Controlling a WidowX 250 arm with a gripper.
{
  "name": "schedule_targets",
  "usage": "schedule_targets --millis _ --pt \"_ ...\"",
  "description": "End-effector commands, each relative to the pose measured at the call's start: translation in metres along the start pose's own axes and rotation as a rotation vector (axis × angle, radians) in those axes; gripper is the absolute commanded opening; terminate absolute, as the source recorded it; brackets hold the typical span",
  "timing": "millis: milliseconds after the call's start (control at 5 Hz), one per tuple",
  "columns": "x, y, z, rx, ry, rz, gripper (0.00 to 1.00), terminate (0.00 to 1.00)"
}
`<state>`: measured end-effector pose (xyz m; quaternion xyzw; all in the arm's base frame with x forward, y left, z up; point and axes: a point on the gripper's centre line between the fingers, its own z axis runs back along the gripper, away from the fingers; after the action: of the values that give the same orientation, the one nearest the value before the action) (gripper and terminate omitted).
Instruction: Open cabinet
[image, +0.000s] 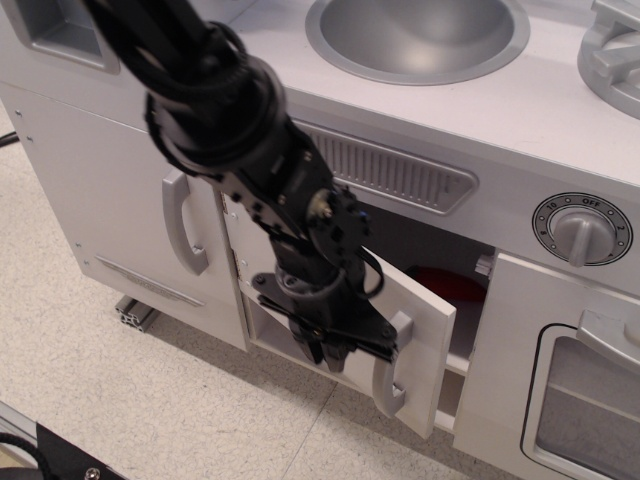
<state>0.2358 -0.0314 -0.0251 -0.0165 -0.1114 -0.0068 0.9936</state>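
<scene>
The cabinet's flat white door stands swung out from its left hinges, well ajar. Its small grey bar handle is in plain sight near the free edge. My black gripper hangs in front of the door's outer face, just left of the handle, fingers pointing down. The end of its cross bar is at the handle, but the fingertips are not around it. The fingers look close together; the dark blur hides the gap. Inside the dark opening, a red object sits on a shelf.
The taller narrow door with its grey handle is to the left. The oven door with a window and a timer knob are to the right. A sink bowl is on top. Tiled floor lies below.
</scene>
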Motion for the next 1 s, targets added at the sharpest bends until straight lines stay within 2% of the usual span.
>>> schedule_targets --millis 0,200,400,600,800 --pt "0.037 -0.012 0.067 -0.036 -0.113 0.021 1.0 0.0" --pt "0.06 -0.021 0.081 -0.082 -0.158 0.05 1.0 0.0" --pt "0.079 -0.032 0.069 -0.07 -0.181 0.049 1.0 0.0" --pt "0.085 -0.041 0.051 -0.055 -0.156 0.04 1.0 0.0" --pt "0.081 -0.043 0.031 -0.053 -0.159 -0.008 1.0 0.0"
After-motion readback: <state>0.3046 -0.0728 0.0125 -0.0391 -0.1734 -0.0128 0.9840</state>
